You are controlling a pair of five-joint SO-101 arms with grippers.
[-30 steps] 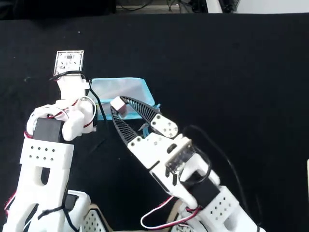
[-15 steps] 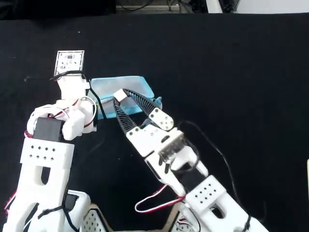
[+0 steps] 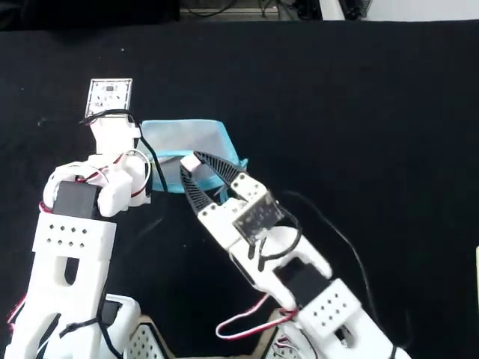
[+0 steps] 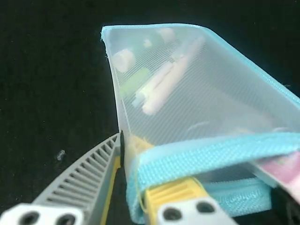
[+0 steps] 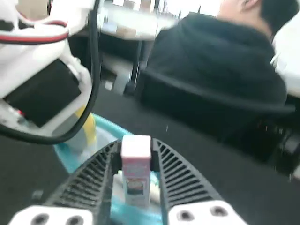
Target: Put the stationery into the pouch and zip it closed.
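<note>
A black worktop [image 3: 359, 112] filled most of the high view. Two white arms rose from the bottom edge. The left arm [image 3: 75, 224] stood up the left side of the frame. The right arm [image 3: 299, 284] slanted from the lower right toward the centre.

The pouch [image 3: 187, 138], pale translucent mesh with a light blue zip band, lay left of centre in the upper half, between the two arms' ends. A small white square panel sat at the upper left, on the end of the left arm.

In the left wrist view, the left claw [image 4: 129, 159] was clamped on the pouch [image 4: 197, 93] at its blue-banded corner, with a grey finger on one side and a yellow-padded finger on the other.

The right claw [image 3: 196, 166] sat at the pouch's lower edge. Its ribbed black fingers were closed on a small pink-and-white block [image 3: 188, 161], held upright between the tips [image 5: 136, 176].

Through the mesh showed pale sticks [image 4: 164, 82], a green piece [image 4: 133, 80] and a small round white piece [image 4: 124, 58], all lying inside the pouch.
</note>
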